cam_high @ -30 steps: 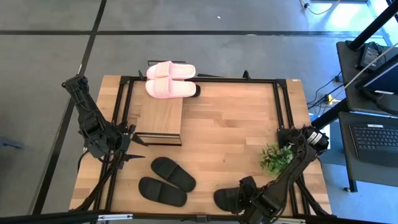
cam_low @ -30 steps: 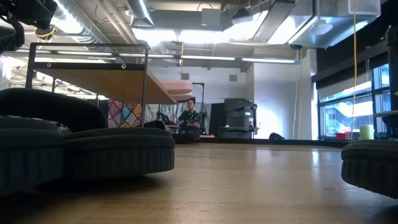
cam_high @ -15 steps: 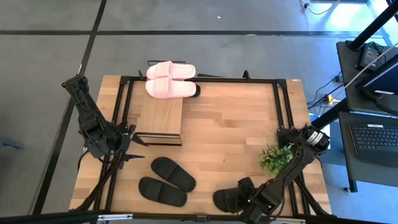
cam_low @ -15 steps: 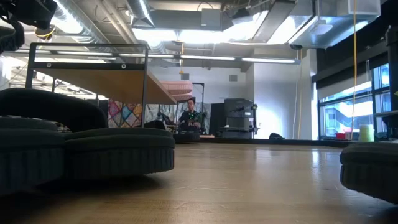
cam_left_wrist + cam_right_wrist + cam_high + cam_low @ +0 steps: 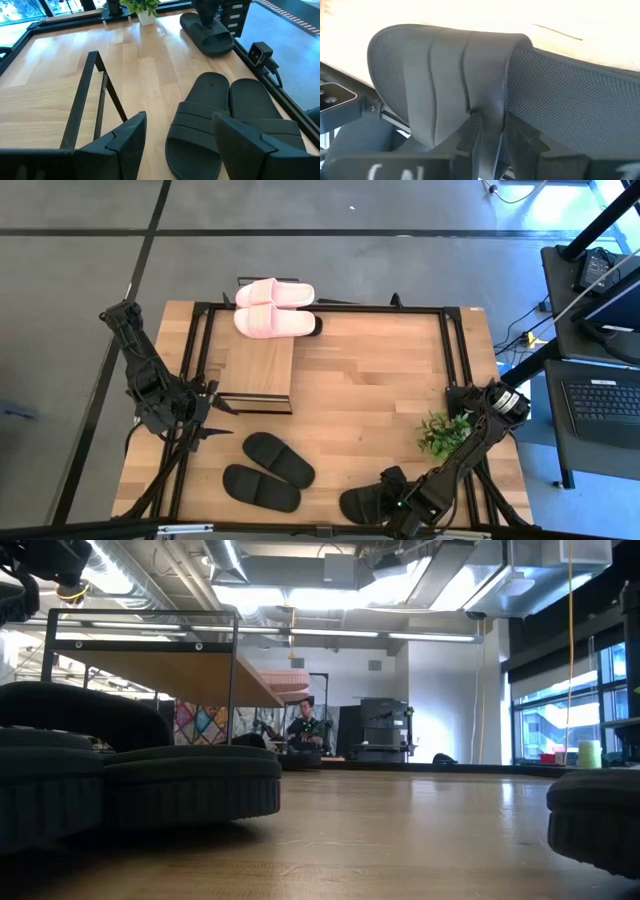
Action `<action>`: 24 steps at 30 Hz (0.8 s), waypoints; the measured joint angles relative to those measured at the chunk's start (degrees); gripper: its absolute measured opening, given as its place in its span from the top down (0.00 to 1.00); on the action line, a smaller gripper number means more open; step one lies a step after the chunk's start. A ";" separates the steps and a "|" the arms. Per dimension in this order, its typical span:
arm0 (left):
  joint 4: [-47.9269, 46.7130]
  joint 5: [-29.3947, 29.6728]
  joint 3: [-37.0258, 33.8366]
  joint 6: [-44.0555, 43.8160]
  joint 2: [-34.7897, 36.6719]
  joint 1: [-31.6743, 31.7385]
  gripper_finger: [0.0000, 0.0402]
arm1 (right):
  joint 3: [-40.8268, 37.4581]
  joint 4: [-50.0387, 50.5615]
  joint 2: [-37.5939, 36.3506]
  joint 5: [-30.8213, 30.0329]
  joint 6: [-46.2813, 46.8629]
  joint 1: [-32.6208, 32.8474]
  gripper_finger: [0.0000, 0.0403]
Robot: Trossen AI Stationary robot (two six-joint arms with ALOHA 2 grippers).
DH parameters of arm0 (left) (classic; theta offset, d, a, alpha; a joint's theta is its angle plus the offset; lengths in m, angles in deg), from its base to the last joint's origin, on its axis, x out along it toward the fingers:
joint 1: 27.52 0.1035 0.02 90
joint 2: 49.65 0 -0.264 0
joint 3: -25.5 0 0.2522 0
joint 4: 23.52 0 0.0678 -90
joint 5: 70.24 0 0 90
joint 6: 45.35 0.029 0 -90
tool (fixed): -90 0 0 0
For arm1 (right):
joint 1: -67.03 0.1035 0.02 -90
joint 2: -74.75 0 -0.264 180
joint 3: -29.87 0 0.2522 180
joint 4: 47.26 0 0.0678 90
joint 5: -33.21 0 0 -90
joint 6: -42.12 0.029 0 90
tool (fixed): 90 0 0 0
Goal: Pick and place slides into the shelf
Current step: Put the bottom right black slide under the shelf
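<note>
Closes in over the last second: right gripper at the near right edge of the table, fingers now partly closed around the folded edge of the strap of a black slide. Shows plainly in the right wrist view, with the strap's edge between the two dark fingers and a gap still left between them. Compared with a second ago, sits a little farther left in the high view, wrist and slide together. Cannot tell whether the sole is off the wood yet.

Means, as a judgement, that the grasp is not made yet and the fingers must still close before the carry: lift, then travel left and far across the table to the shelf.

Elsewhere unchanged. On the far end of the shelf's top board, the pink pair, side by side. On the table near left, just near of the shelf, a black pair, untouched. Just beside the shelf's near end, at the left: left gripper, fingers apart, holding nothing, waiting. Close to the right arm, a small green plant, worth clearing on the way up.

Leaves most of the task open: only the pink pair placed, all black slides off the shelf.
</note>
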 joint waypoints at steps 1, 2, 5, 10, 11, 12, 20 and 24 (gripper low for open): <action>0.00 0.00 -0.01 0.01 0.00 0.00 0.46 | 0.00 0.03 -0.03 0.02 -0.40 0.00 0.79; 0.00 0.00 -0.01 0.00 -0.01 0.01 0.46 | 0.02 0.09 -0.04 0.04 -0.81 0.00 0.79; 0.00 0.00 -0.01 0.02 -0.01 0.00 0.46 | 0.02 0.26 -0.17 0.41 -0.87 -0.02 0.79; 0.00 0.00 -0.01 0.03 -0.01 0.02 0.46 | 0.09 2.34 -1.36 2.85 -0.28 -0.09 0.79; 0.02 0.00 -0.01 0.02 -0.01 0.01 0.46 | 0.08 2.99 -1.68 3.26 -0.28 -0.06 0.79; 0.00 0.00 0.00 0.03 0.00 0.00 0.46 | 0.07 3.25 -2.04 3.40 -0.24 0.00 0.79; 0.00 0.00 0.00 0.04 -0.01 0.00 0.46 | 0.07 5.62 -2.92 6.83 0.62 -0.02 0.79; 0.02 0.00 0.00 0.04 -0.01 0.02 0.46 | 0.07 6.53 -2.92 7.03 0.90 0.02 0.79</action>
